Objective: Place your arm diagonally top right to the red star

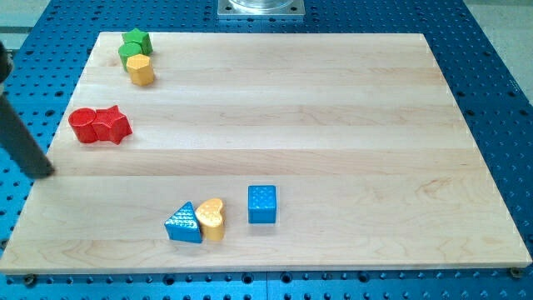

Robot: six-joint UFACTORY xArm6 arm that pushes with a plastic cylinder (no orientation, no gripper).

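The red star (pixel 115 125) lies near the left edge of the wooden board (pixel 333 125), a little above the middle, and it touches a red round block (pixel 84 126) on its left side. My tip (pixel 43 173) sits at the left edge of the board, below and to the left of the red pair and apart from them. It is a bare rod with nothing to open or close, and it touches no block.

At the top left corner a green star (pixel 136 39) sits above a green round block (pixel 129 54), with a yellow block (pixel 141 70) just below them, all packed close. Near the bottom, a blue triangle (pixel 183 223) touches a yellow heart (pixel 211 219), and a blue cube (pixel 261 204) stands just to their right.
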